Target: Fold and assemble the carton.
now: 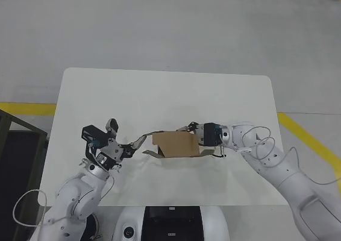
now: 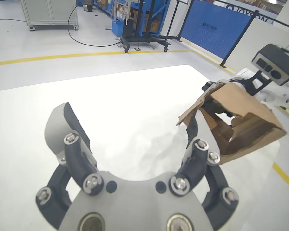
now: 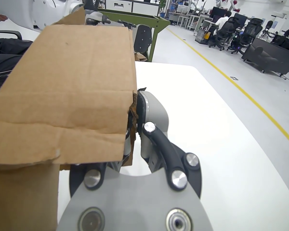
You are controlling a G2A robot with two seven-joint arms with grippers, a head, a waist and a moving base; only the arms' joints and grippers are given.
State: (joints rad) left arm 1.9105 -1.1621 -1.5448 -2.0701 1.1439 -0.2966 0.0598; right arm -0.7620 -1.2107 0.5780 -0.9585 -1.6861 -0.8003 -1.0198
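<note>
Jaws on left gripper point(image 2: 131, 118) spread wide with one finger just beside the near end flap of the brown cardboard carton point(image 1: 175, 143), mid white table point(image 1: 158, 90); right gripper point(image 3: 134, 111) looks clamped on the far end wall, so the carton's long axis runs between the arms.

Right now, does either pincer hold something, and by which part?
The right pincer grips the carton at its end edge nearest that arm; the left pincer is open, holding nothing.
</note>
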